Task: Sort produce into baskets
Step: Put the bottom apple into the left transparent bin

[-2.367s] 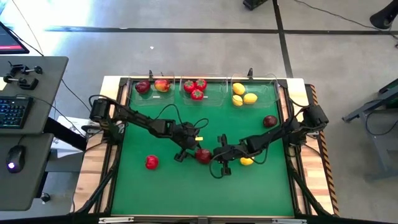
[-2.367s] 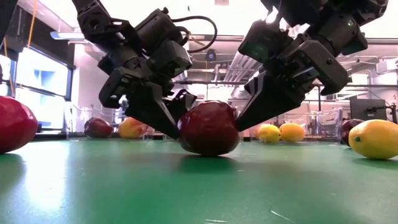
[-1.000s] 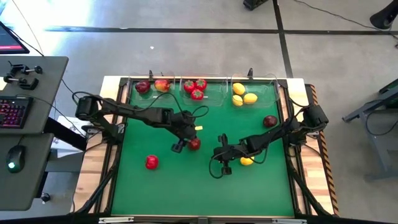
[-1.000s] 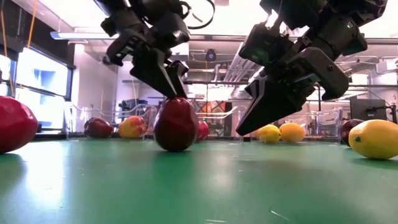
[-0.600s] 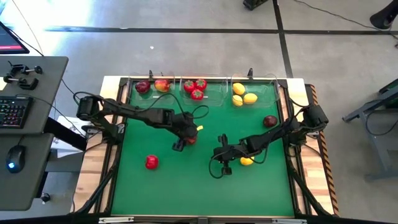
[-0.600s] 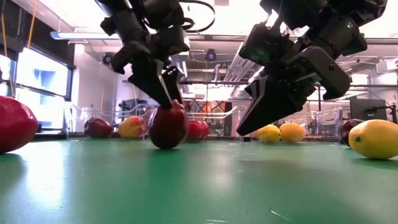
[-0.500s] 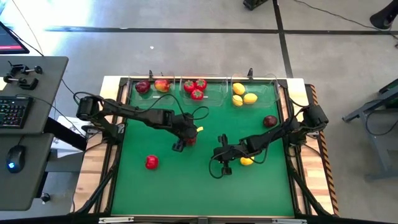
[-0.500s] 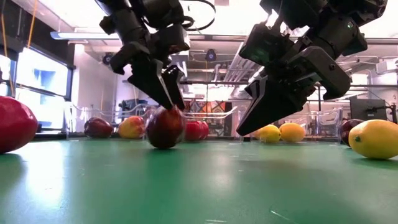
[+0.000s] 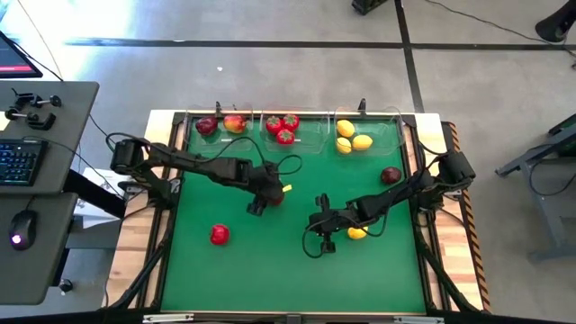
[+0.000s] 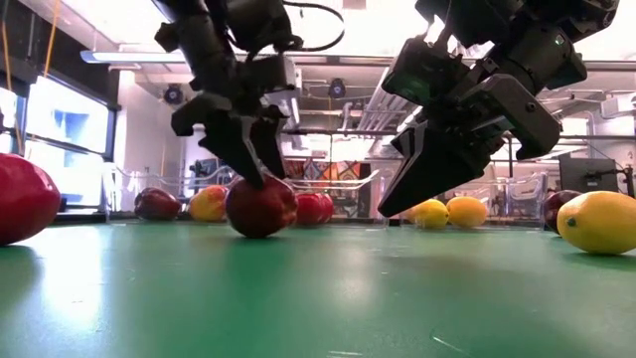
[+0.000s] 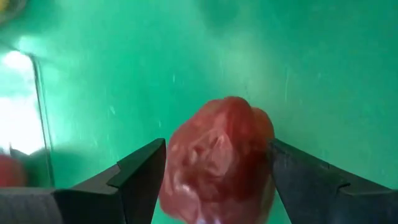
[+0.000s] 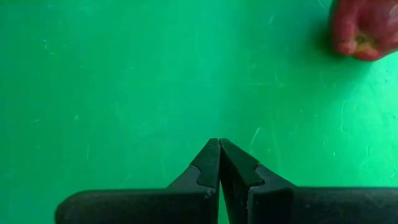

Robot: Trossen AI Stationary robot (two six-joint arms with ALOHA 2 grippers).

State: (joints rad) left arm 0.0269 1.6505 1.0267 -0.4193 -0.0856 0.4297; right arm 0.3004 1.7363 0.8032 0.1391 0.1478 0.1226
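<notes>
A dark red apple (image 10: 260,207) rests on the green mat (image 9: 270,270) left of centre. My left gripper (image 10: 253,179) stands open over it, pointing steeply down, one finger on each side of the apple (image 11: 217,168). My right gripper (image 9: 319,230) is shut and holds nothing, hanging just above the mat near the centre, beside a lemon (image 9: 357,233). Three clear baskets line the far edge. The left one (image 9: 191,137) holds apples, the middle one (image 9: 308,144) bright red fruits, the right one (image 9: 387,135) lemons. My left gripper comes at the apple from above, its fingertips (image 10: 242,175) level with the apple's top (image 10: 260,185) and close beside its flanks (image 11: 177,146). Whether they touch it I cannot tell. The apple lies on the mat.
A red fruit (image 9: 219,235) lies near the mat's left front, and a dark apple (image 9: 391,175) sits at the right, ahead of the lemon basket. Bare mat stretches along the near edge. Cables trail from both arms.
My left gripper has turned at the wrist and opened, letting go of the apple's top. The apple has shifted a little along the mat toward the far-left and now lies low between the spread fingers.
</notes>
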